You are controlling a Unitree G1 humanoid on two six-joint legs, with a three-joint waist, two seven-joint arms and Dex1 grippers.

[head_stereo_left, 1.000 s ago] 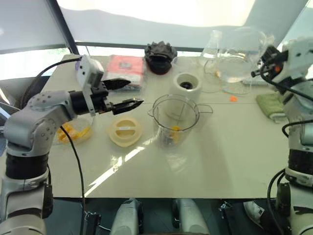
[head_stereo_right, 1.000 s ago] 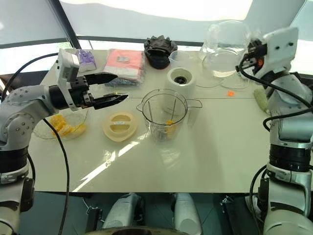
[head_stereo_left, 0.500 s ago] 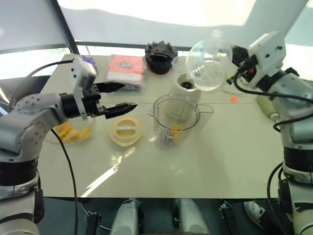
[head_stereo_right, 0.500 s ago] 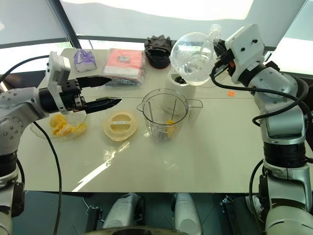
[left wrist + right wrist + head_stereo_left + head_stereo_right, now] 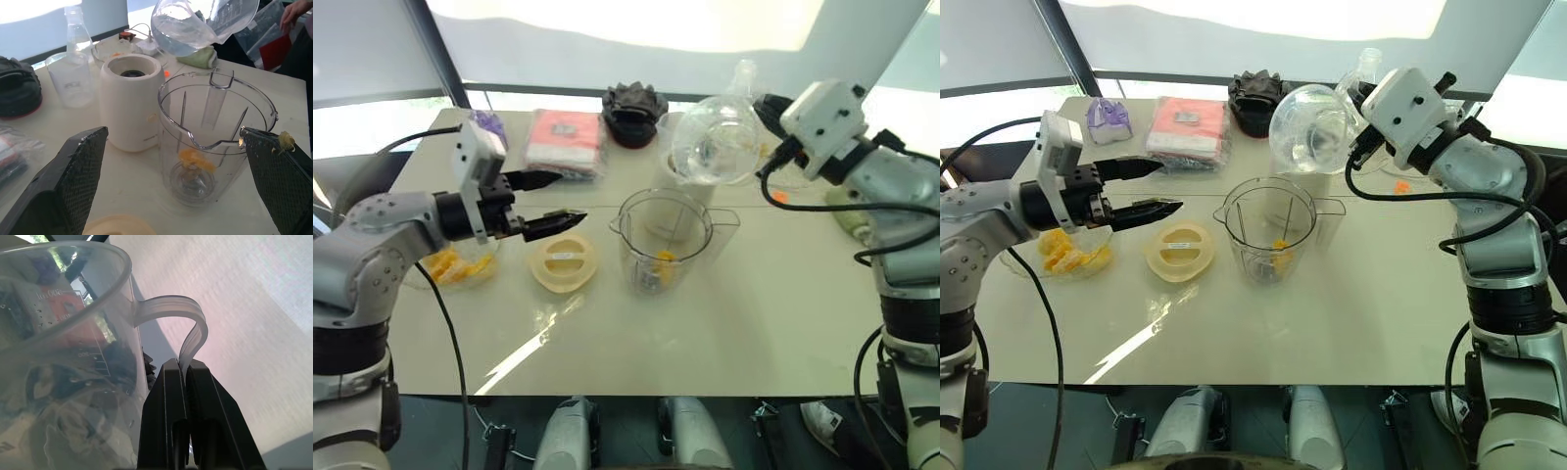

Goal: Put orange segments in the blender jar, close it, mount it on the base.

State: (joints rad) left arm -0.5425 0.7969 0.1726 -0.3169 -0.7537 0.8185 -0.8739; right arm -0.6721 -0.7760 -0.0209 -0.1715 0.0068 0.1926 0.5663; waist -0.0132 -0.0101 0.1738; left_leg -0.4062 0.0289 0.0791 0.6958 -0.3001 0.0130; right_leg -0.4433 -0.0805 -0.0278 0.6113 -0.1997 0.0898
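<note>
The clear blender jar (image 5: 664,240) stands open at the table's middle with a few orange segments (image 5: 193,159) at its bottom. Its cream lid (image 5: 564,262) lies flat just left of it. Behind the jar stands the white base (image 5: 132,107). My left gripper (image 5: 553,201) hovers open above the lid, left of the jar, with a scrap of orange (image 5: 285,140) stuck to one fingertip. A glass bowl of orange segments (image 5: 460,266) sits under the left forearm. My right gripper (image 5: 186,377) is shut on the handle of a clear water jug (image 5: 715,147), held tilted above the base and the jar's far rim.
Along the far edge lie a black object (image 5: 634,110), a red packet (image 5: 566,137) and a purple bag (image 5: 1108,116). A small measuring cup (image 5: 73,78) and a bottle (image 5: 78,34) stand near the base. A green cloth (image 5: 850,211) and an orange bit (image 5: 780,197) lie at right. A person's hand (image 5: 293,10) shows beyond the table.
My right arm has swung the water jug leftward from the table's far right to above the base and jar, tilting it. The left gripper has drawn back slightly to the left.
</note>
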